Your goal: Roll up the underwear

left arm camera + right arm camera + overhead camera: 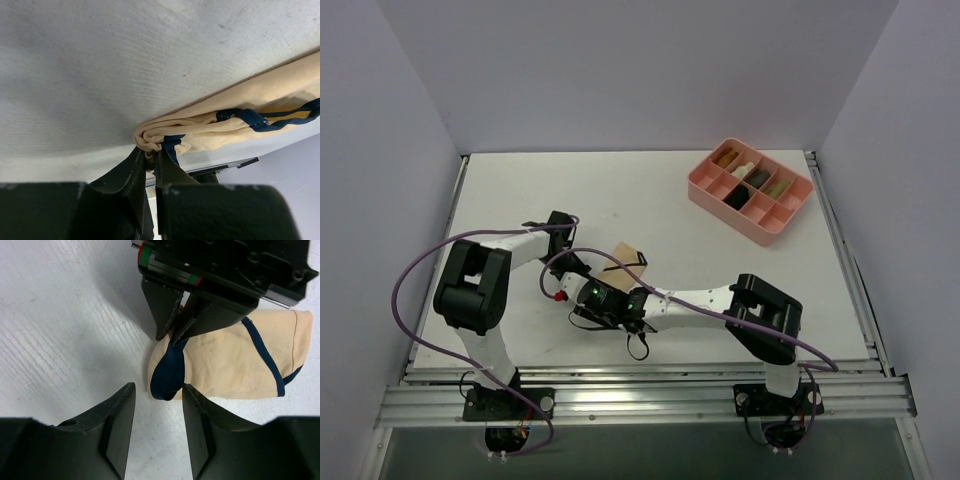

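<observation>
Clamping the left gripper [150, 159] on the bunched end of the underwear [240, 125], lying on the table [125, 60] near its front middle; holding the right gripper [157, 391] spread apart, empty, just beside that same end.

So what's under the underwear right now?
Only the white table shows around the underwear; the patch beneath it is covered. The left gripper pinches its bunched end; the right gripper is open beside it.

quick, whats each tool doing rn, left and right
Left tool: closed, pinching the bunched end of the underwear.
Right tool: open, holding nothing, beside the underwear.
</observation>
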Tool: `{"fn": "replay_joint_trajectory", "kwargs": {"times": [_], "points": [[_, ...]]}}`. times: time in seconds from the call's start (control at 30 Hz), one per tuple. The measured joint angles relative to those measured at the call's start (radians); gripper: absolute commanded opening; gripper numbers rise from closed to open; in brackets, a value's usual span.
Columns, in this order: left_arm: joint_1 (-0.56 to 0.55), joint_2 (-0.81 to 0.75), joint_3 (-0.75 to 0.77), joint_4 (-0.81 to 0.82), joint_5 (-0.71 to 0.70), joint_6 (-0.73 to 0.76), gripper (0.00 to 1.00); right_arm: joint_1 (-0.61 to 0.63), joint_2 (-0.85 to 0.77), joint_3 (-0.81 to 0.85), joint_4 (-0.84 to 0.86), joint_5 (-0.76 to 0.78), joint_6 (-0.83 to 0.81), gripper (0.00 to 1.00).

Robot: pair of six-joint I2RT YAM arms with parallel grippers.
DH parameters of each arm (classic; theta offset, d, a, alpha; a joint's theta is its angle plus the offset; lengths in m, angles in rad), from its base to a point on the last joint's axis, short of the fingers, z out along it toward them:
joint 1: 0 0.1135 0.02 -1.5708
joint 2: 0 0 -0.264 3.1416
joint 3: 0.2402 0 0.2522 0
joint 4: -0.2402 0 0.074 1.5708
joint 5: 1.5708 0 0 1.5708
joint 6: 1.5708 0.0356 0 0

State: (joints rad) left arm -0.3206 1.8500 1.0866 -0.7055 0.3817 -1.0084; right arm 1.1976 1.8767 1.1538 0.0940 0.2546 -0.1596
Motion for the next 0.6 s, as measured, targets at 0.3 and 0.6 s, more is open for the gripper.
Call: {"fn": "replay_joint_trajectory", "kwargs": {"times": [0.3,0.6], "points": [[0.000,0.002,0.000,-0.009,0.003,0.000,0.02,0.015,0.059,0.016,-0.001,0.038,-0.037,0.37],[-0.001,0.011,0.009,-0.029,0.013,0.001,0.02,0.019,0.102,0.042,0.003,0.101,-0.076,0.30]]}}
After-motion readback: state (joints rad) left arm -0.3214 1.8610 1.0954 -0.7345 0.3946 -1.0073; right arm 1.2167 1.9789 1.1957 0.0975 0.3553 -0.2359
